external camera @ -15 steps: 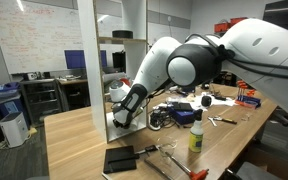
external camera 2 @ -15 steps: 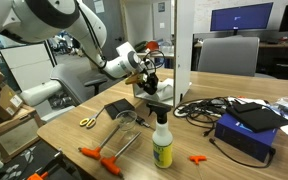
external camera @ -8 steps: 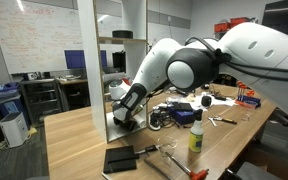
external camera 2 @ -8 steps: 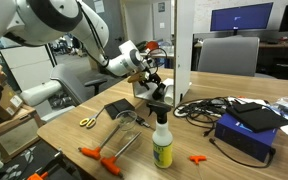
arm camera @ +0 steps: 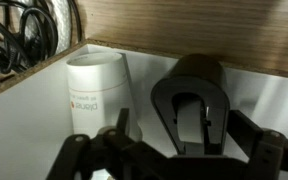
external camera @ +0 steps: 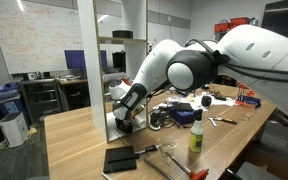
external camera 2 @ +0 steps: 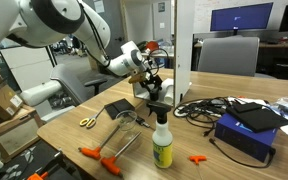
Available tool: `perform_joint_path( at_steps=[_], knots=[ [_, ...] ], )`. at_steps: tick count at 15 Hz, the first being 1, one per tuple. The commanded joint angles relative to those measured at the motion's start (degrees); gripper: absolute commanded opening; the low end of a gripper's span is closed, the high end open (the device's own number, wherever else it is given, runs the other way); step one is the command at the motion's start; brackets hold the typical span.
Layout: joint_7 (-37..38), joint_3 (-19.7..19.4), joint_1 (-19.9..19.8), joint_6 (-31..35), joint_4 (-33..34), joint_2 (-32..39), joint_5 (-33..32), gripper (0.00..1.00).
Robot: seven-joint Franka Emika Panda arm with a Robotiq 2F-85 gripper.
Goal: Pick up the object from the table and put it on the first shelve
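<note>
My gripper (arm camera: pixel 174 165) reaches into the first shelve (arm camera: pixel 24 130), the bottom cubby of the tall white unit (external camera: pixel 102 60). In the wrist view its two dark fingers stand wide apart, open, with the object between them. The object (arm camera: pixel 189 100), a black chunky arched lump, rests on the white cubby surface between the fingers, free of them. In both exterior views the gripper (external camera: pixel 125 118) (external camera 2: pixel 154 84) is at the foot of the unit (external camera 2: pixel 182 50), and the arm partly hides the object.
A white cup (arm camera: pixel 94 95) lies on its side in the cubby beside the object. On the wooden table are a flat black pad (external camera: pixel 119 158), a spray bottle (external camera 2: pixel 162 145), a tangle of black cables (external camera 2: pixel 209 105), a blue box (external camera 2: pixel 246 130), scissors (external camera 2: pixel 88 122) and orange-handled tools (external camera 2: pixel 99 155).
The gripper has opened and let go of the object in the bottom cubby. The arm has shifted only slightly.
</note>
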Motion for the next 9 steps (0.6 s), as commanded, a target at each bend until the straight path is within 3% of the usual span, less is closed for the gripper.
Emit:
perform_joint_path(
  at_steps=[1,9],
  knots=[
    [-0.6,1.9,-1.5,-5.0,0.3,-1.6,0.0,1.00],
    [1.2,2.1,-1.1,-7.6,-7.3,-8.6,-1.0,1.00]
  ],
)
